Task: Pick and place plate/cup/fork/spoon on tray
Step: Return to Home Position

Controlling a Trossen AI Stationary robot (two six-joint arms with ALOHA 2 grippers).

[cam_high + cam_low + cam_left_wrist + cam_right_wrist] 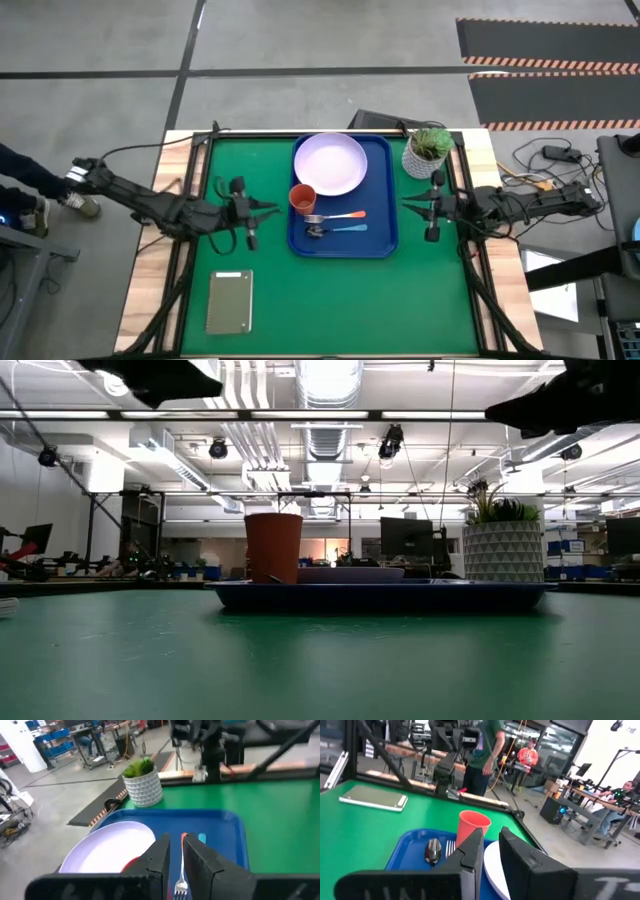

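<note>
The dark blue tray (385,200) lies in the middle of the green table. On it the lavender plate (330,163) lies flat at the far end. The red-orange cup (302,197) stands upright near the tray's left rim. The orange-handled fork (337,216) and the blue-handled spoon (338,230) lie side by side nearer the front. My left gripper (272,208) hovers just left of the tray, shut and empty. My right gripper (405,204) hovers just right of it, shut and empty.
A white pot with a green plant (428,150) stands at the far right, beside the tray's corner. A grey slab (229,301) lies at the near left. A person's legs (25,190) show beyond the table's left edge. People stand in the room (527,755).
</note>
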